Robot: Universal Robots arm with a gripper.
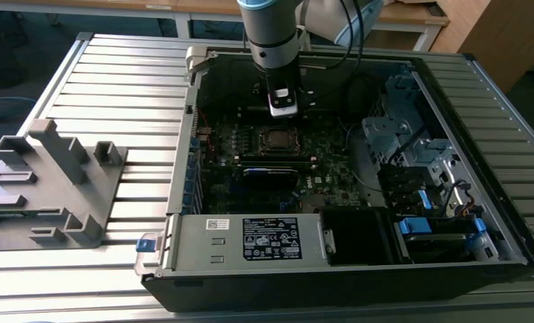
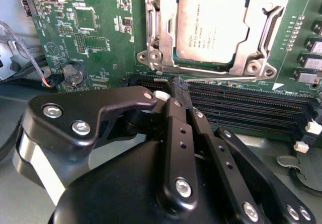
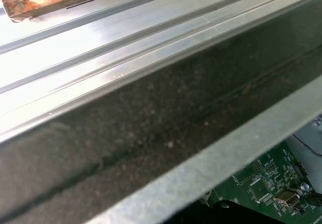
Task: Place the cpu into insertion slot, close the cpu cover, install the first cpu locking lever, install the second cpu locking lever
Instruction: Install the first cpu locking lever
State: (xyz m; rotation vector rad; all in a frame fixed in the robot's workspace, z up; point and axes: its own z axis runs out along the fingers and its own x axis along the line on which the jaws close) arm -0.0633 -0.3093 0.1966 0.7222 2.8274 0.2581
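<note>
the gripper (image 2: 182, 90), fingers pressed shut and holding nothing, hovers just beside the cpu (image 2: 211, 27), seated under the cpu cover (image 2: 156, 43).

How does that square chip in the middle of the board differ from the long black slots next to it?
The cpu is a pale grey metal square; the memory slots are long, narrow and black. The cpu sits inside the silvery cpu cover, which lies flat around it; the memory slots lie bare, with nothing in them. The gripper hangs over the memory slots, beside the cpu. Both sit on the green circuit board.

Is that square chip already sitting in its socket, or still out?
In. The chip lies flat inside the socket's metal frame, seen in the second wrist view.
</note>
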